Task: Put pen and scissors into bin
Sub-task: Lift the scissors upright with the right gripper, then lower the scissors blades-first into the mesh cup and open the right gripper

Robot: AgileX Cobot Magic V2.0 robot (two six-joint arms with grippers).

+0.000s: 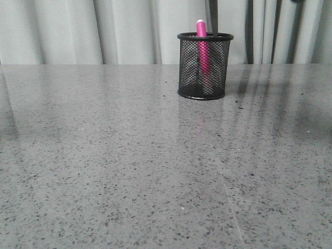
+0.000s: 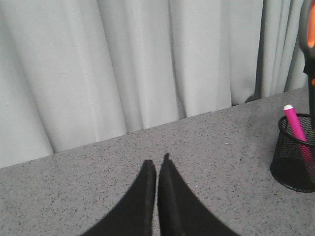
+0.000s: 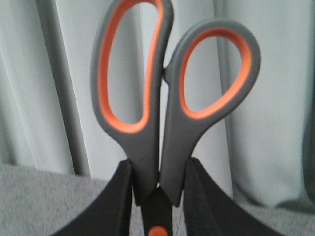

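Observation:
The bin [image 1: 205, 78], a black wire-mesh cup, stands on the table at the back, right of centre. The pink pen [image 1: 202, 46] stands inside it, its whitish end poking above the rim. A dark blade of the scissors [image 1: 211, 15] hangs straight down into the bin from above the frame. My right gripper [image 3: 158, 167] is shut on the scissors [image 3: 172, 128] just above the orange pivot, handles pointing up. My left gripper [image 2: 157, 164] is shut and empty over bare table, left of the bin [image 2: 293, 162]. That view also shows the pen [image 2: 295, 123] and a scissors handle [image 2: 309, 39].
A grey speckled stone table [image 1: 129, 171] fills the front view. Pale curtains [image 1: 104, 31] hang right behind its far edge, close behind the bin.

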